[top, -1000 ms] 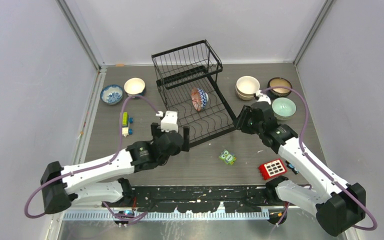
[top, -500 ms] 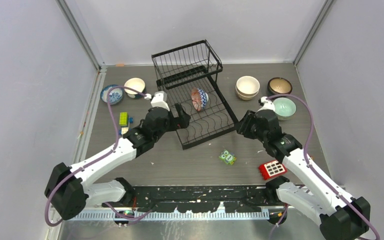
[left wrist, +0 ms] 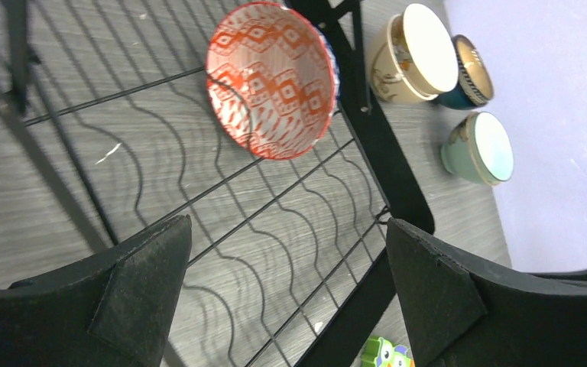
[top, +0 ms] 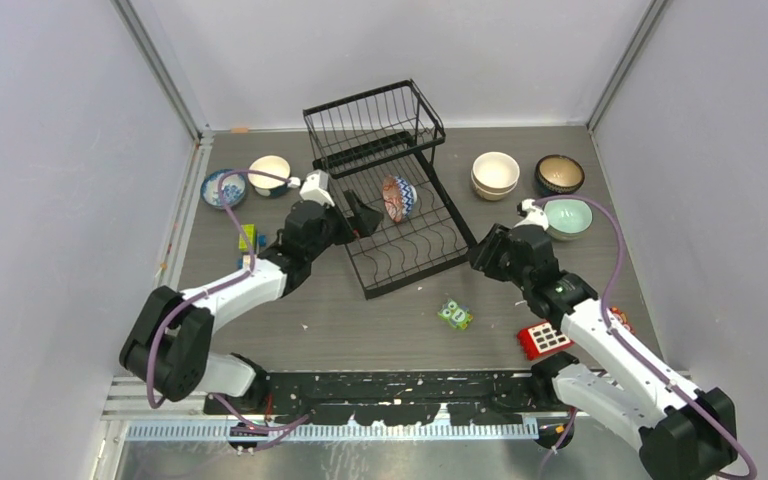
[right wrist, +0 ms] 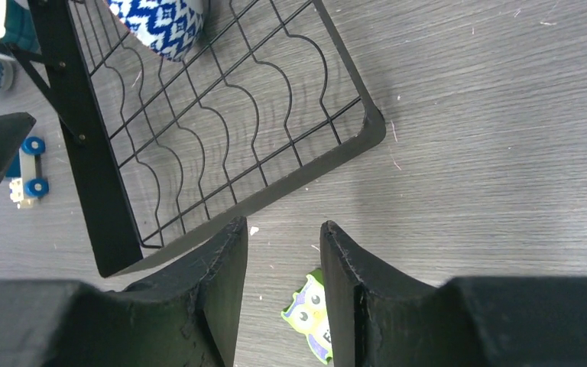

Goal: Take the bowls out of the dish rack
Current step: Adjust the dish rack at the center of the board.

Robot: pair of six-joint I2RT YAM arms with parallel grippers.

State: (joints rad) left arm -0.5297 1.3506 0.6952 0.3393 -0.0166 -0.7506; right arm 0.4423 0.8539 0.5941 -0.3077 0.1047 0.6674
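round glazed bowl point(left wrist: 269, 76), red zigzags | wavy black-wire rack point(left wrist: 386, 153) | woodgrain table point(right wrist: 489, 115)

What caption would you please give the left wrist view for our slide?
Open left fingers frame the red-patterned bowl standing on edge in the rack; other bowls sit outside.

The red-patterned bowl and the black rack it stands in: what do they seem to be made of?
The bowl looks like glazed ceramic: it has a smooth, faintly glossy surface and a crisp red-and-white diamond pattern inside. The rack looks like metal with a matte black coating. Its thin, evenly bent wavy wires and flat bars suggest this, though the pictures can't show what lies under the coating.
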